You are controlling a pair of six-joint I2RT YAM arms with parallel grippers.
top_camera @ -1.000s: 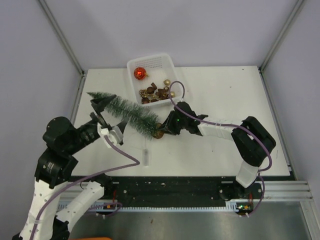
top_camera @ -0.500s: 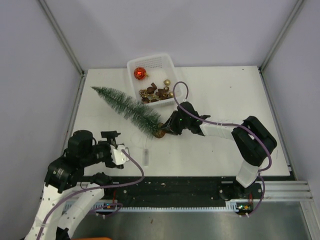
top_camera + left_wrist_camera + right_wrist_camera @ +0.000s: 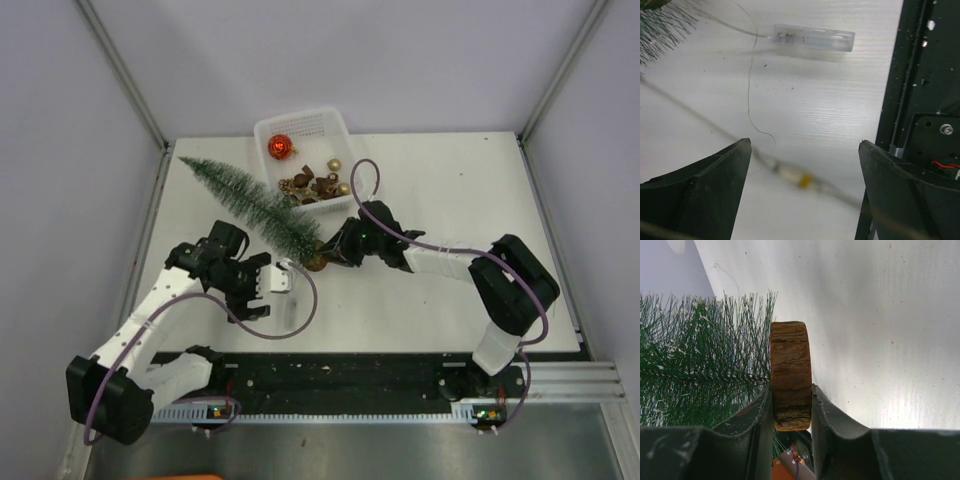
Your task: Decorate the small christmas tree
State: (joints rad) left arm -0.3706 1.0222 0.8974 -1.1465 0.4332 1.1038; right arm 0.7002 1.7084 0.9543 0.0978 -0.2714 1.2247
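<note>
Your right gripper [image 3: 791, 392] clamps the small christmas tree [image 3: 250, 205] by its wooden base [image 3: 789, 347], tip pointing far left; your left gripper [image 3: 804, 144], jaws apart, hovers just nearer.

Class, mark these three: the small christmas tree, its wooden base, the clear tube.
small christmas tree [image 3: 250, 204]: top external view, middle of the bristles
wooden base [image 3: 790, 372]: right wrist view, bark rim
clear tube [image 3: 812, 38]: left wrist view, middle of casing

Colours logged, tabletop lot.
Left of centre, small christmas tree [image 3: 250, 205] was dark green, white-flecked; disc base [image 3: 790, 375] brown, dark-streaked. Upper centre, white tray [image 3: 312, 128] held red bauble [image 3: 280, 147], gold bauble [image 3: 333, 165].
</note>
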